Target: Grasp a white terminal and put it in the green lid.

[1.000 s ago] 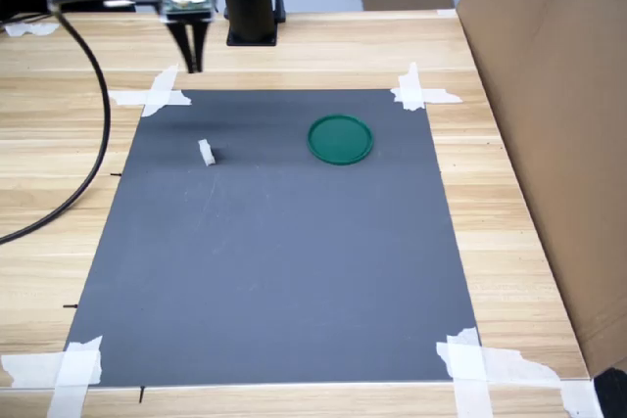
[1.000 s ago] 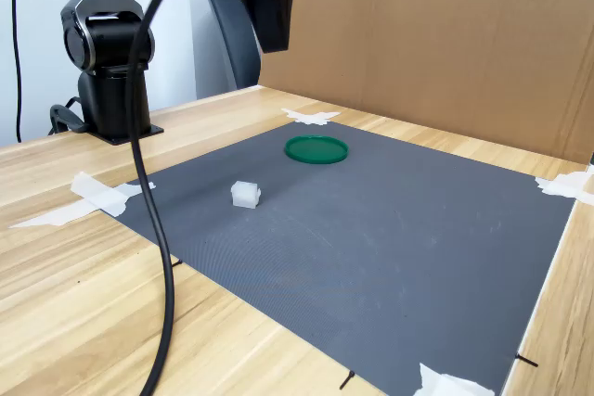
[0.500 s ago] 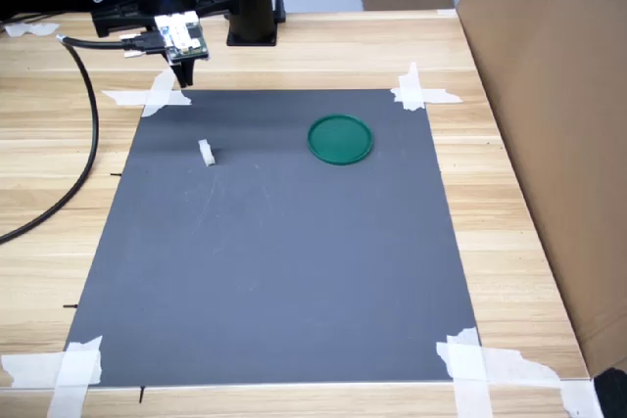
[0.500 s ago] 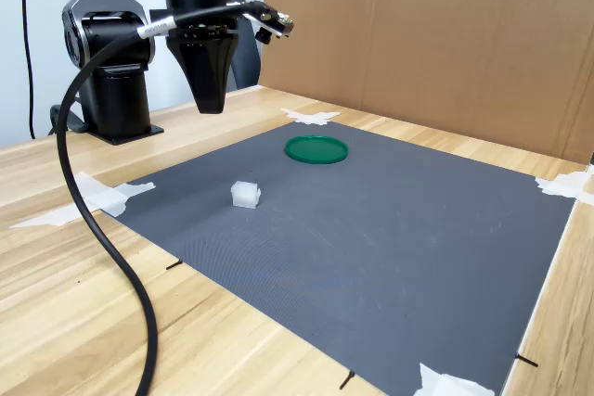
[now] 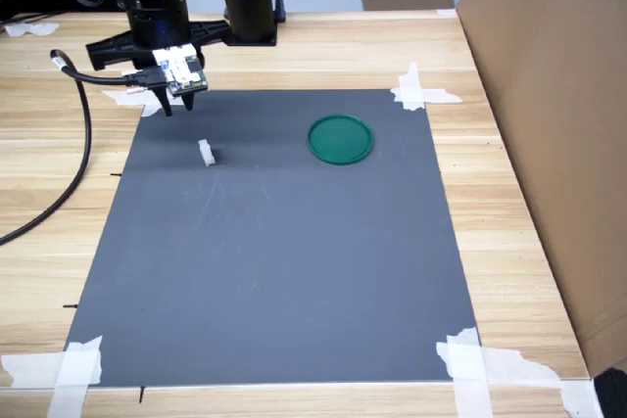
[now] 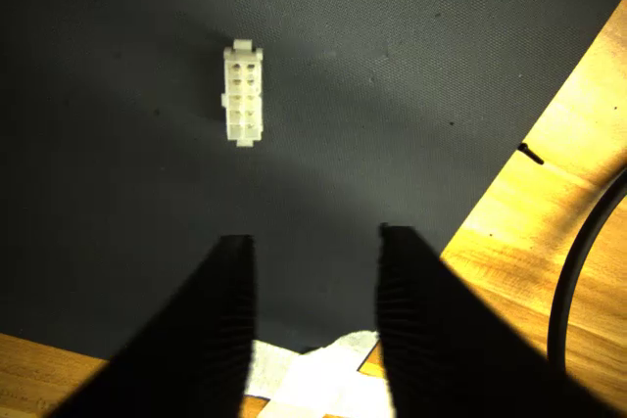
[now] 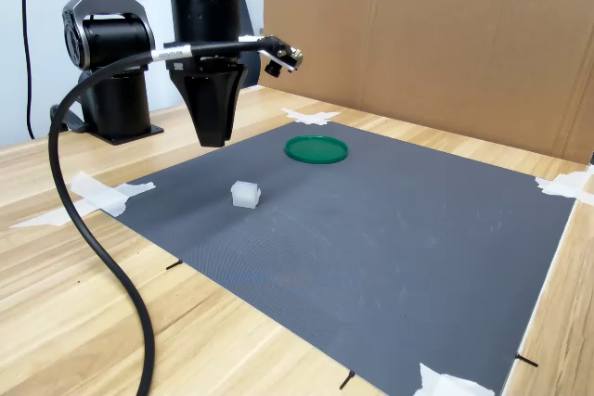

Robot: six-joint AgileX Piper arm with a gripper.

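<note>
A: White terminal (image 5: 206, 152) lies on the dark mat (image 5: 294, 261), in the first exterior view's left far part, well apart from the green lid (image 5: 340, 139), which sits on the mat to its right. In the wrist view the terminal (image 6: 243, 92) shows 2 columns of sockets, lying flat.

B: Gripper?

A: Gripper (image 5: 176, 105) hangs over the mat's far-left corner, just beyond the terminal, pointing down. In the wrist view the 2 dark fingers (image 6: 220, 330) stand apart with a clear gap, holding nothing, touching nothing; the terminal is ahead of the tips, not between them.

B: Anything around it?

A: White tape strips at the mat's corners; 1 (image 6: 313, 379) shows under the fingers in the wrist view. Black cable (image 7: 93, 229) loops from the wrist down across the wooden table (image 5: 529, 242). Cardboard wall (image 7: 445, 44) stands on the far side in the second exterior view. Nothing lies between the gripper and the terminal.

B: Change from earlier?

A: 1 s ago the gripper was higher; it has come down and closer to the terminal. Terminal and lid have not moved.
</note>
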